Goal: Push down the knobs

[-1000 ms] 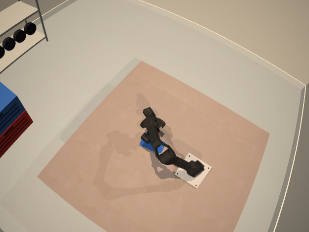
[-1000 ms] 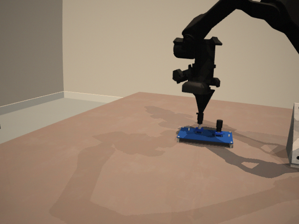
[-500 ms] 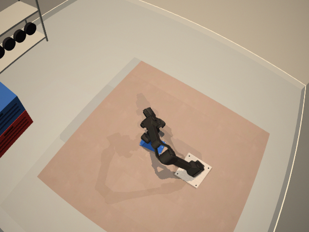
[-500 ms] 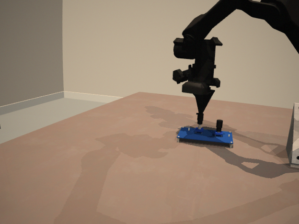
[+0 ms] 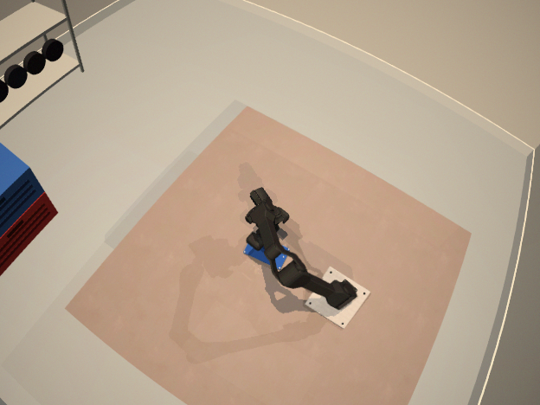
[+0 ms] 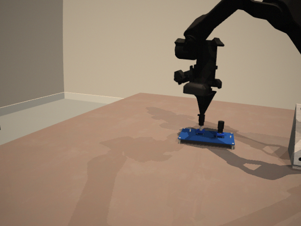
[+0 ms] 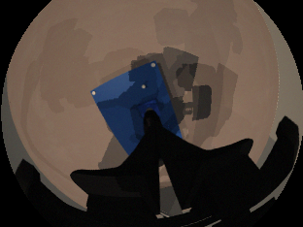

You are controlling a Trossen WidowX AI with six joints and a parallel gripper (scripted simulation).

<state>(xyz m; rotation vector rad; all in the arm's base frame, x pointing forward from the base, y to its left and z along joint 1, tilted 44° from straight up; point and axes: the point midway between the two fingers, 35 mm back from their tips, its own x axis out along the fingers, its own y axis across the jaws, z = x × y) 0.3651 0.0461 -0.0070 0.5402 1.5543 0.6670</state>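
The blue circuit board (image 5: 263, 257) (image 6: 206, 139) (image 7: 117, 109) stands on short legs. In the exterior view the left black knob (image 6: 201, 120) is high on its pale shaft, with shaft showing between it and the left potentiometer (image 6: 200, 132). The right black knob (image 6: 220, 125) stands low, with no pale shaft visible between it and the right potentiometer (image 6: 220, 134). My gripper (image 6: 201, 113) is shut and empty, pointing down, its tips at the top of the left knob. In the wrist view the fingers hide the right knob; in the top view the arm hides both knobs.
The arm's pale base plate (image 5: 344, 320) (image 6: 296, 141) is on the table, on the right-knob side of the board. The arm reaches over the board from there. A shelf with black round weights (image 5: 35, 62) and blue and red boxes stand beyond the table.
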